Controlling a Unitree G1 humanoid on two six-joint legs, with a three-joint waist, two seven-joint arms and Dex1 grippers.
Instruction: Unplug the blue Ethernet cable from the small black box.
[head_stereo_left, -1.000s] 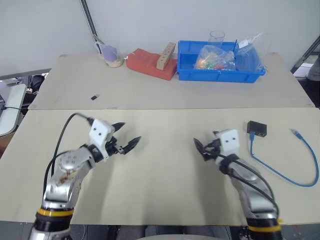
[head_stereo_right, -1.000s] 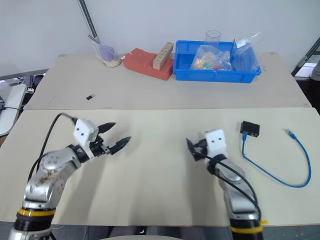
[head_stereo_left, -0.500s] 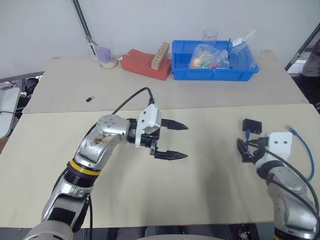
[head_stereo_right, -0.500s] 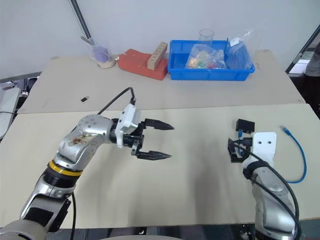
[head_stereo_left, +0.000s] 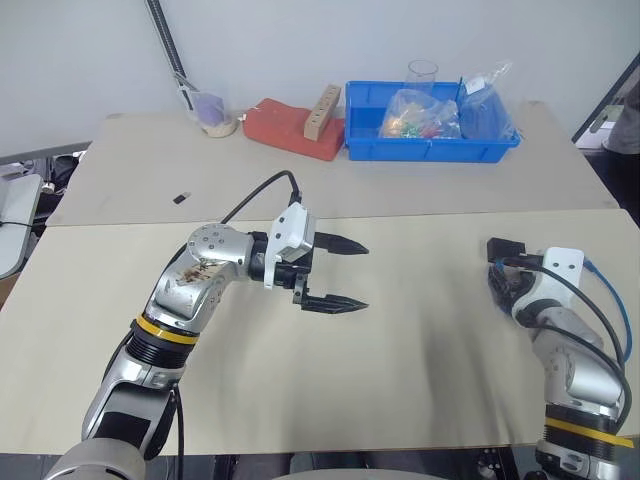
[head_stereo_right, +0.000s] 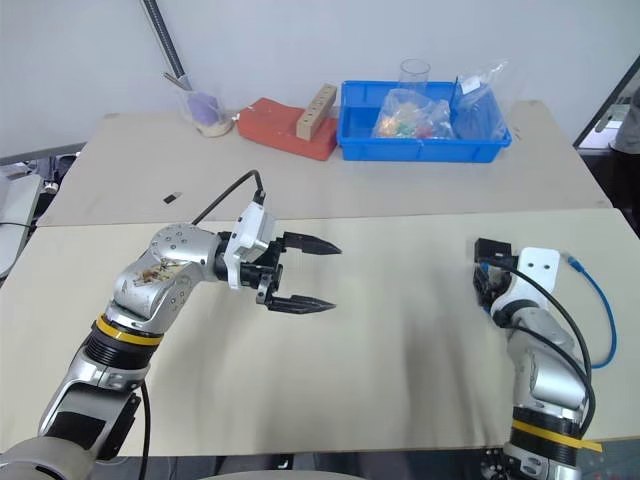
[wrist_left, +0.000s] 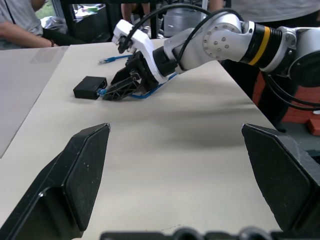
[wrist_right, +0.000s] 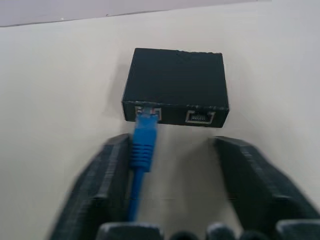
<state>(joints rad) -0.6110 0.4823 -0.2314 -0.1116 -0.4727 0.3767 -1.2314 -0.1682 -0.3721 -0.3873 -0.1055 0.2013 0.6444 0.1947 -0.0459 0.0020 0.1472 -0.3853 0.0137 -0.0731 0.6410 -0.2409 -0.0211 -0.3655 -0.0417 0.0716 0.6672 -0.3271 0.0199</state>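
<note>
A: Where's the blue Ethernet cable (wrist_right: 142, 137)?
B: Plugged into the small black box (wrist_right: 175, 86) on the table's (head_stereo_left: 420, 400) right side.
A: And the right gripper (wrist_right: 172, 165)?
B: Its fingers straddle the plug, apart, gripping nothing.
A: The left gripper (head_stereo_left: 335, 273)?
B: Spread wide mid-table, empty.

A pale beige worktop (head_stereo_left: 400, 390). Along its far edge sits a blue plastic bin (head_stereo_left: 432, 145) holding clear plastic bags (head_stereo_left: 428, 113) and a clear cup (head_stereo_left: 421, 74). Beside it lies a red block (head_stereo_left: 290, 129) with a wooden strip (head_stereo_left: 322, 107) resting on top. A small black clip (head_stereo_left: 181, 198) lies apart.
</note>
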